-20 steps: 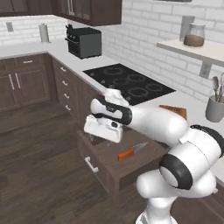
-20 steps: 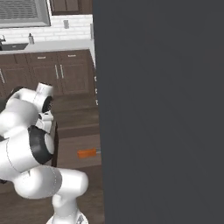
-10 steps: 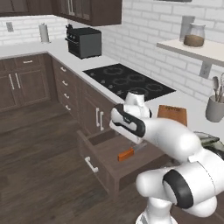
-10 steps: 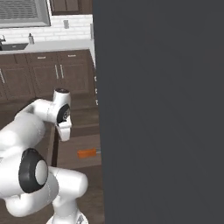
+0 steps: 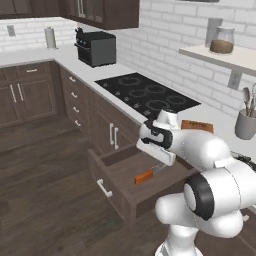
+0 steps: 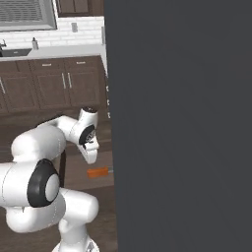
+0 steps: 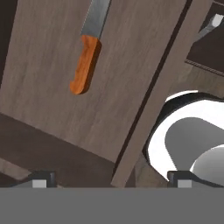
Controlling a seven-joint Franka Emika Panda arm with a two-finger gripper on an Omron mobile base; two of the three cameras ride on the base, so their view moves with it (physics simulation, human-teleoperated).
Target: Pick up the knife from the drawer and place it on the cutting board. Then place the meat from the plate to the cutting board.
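One target: we seek the knife (image 7: pixel 86 57), lying flat in the open drawer (image 5: pixel 131 175).
Fingers: parted, empty, tips (image 7: pixel 41 178) low.
Approach: we centre over the handle at 11 o'clock, then descend.

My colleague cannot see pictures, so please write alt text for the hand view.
A small knife with an orange handle and grey blade lies flat on the floor of an open dark brown wooden drawer, seen from above. The two dark fingertips of the pincer stand wide apart, holding nothing.
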